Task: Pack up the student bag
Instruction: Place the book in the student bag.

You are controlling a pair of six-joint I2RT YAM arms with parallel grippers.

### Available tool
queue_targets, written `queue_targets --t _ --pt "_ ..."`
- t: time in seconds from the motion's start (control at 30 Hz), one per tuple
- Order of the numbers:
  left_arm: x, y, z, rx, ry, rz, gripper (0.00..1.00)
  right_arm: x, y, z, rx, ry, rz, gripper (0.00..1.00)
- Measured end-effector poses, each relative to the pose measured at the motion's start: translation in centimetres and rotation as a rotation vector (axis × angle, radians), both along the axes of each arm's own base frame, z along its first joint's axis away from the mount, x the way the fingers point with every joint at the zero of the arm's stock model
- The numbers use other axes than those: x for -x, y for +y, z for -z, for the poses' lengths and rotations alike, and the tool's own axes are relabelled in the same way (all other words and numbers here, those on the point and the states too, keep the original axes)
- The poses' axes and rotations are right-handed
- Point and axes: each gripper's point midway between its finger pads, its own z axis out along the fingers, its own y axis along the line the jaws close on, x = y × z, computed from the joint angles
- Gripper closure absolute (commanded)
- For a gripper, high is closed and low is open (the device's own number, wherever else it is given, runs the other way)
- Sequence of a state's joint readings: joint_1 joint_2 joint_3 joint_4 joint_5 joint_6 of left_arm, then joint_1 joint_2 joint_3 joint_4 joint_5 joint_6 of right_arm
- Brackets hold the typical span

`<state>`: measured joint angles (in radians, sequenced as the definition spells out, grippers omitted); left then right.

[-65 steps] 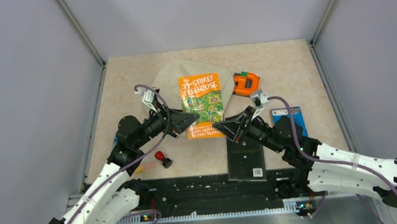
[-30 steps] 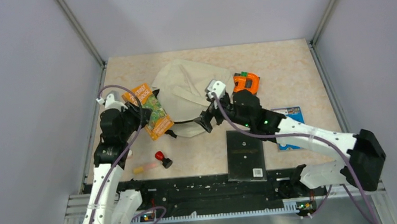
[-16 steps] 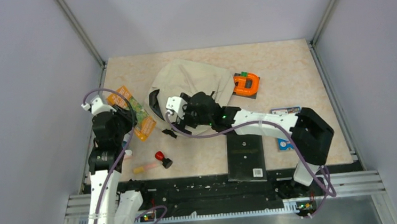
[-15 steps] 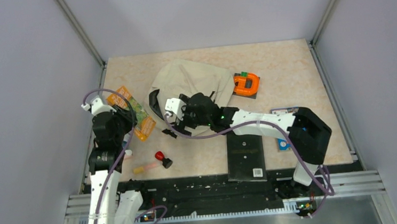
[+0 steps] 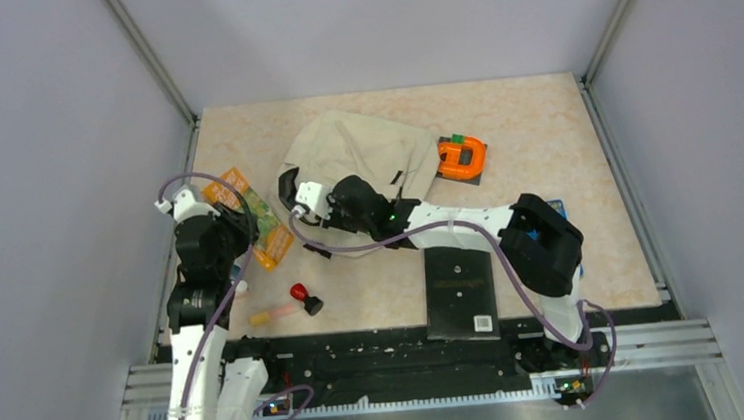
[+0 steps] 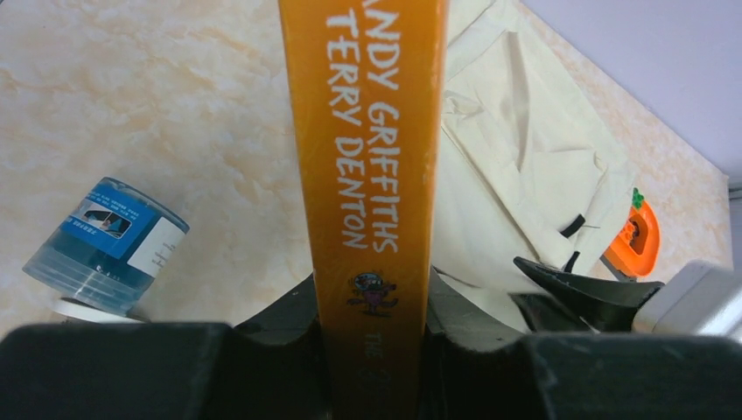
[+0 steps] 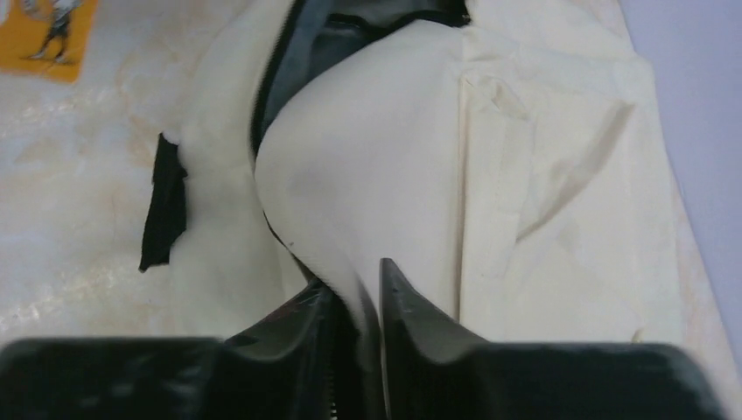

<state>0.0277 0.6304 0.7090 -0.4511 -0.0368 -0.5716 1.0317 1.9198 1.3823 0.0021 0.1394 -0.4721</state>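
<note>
The student bag, cream fabric with black zipper lines, lies at the table's middle back. Its dark opening gapes at the left end. My right gripper is shut on a fold of the bag's cream fabric beside the zipper, seen between the fingers in the right wrist view. To the left of the bag, my left gripper is shut on an orange book. Its spine stands clamped between the jaws.
An orange tape dispenser sits right of the bag. A black pad lies near the front edge, a blue card under the right arm. A red-capped item and a peach stick lie front left. A blue jar lies under the left arm.
My right gripper has swept left across the bag to its open end and closed on the fabric. The left gripper has carried the book off the bag to the left.
</note>
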Motion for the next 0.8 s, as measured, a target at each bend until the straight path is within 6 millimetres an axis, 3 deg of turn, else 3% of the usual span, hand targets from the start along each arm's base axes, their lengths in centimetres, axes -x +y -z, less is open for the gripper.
queue_targets --t 0.2,0.33,0.47,0.6,0.8 --pt "0.5 -1.9 -1.5 0.043 -0.064 0.094 0.97 -3.9 -1.1 -3.7 -0.173 0.008 0.224 1.0" --pt "-0.2 -4.3 -2.1 0.127 -0.096 0.208 1.0 -7.5 -4.2 -7.2 -0.382 0.085 0.398 1.0" --pt "-2.0 -6.4 -1.2 0.26 -0.083 0.279 1.0 -9.8 -7.0 -11.3 -0.581 0.131 0.51 1.0" --pt "-3.6 -7.8 1.3 0.41 -0.022 0.3 1.0 -9.3 -6.6 -13.8 -0.704 0.173 0.512 1.0" --pt "-5.2 -9.7 3.2 0.566 0.042 0.324 1.0 -8.4 -5.9 -13.9 -0.772 0.239 0.503 1.0"
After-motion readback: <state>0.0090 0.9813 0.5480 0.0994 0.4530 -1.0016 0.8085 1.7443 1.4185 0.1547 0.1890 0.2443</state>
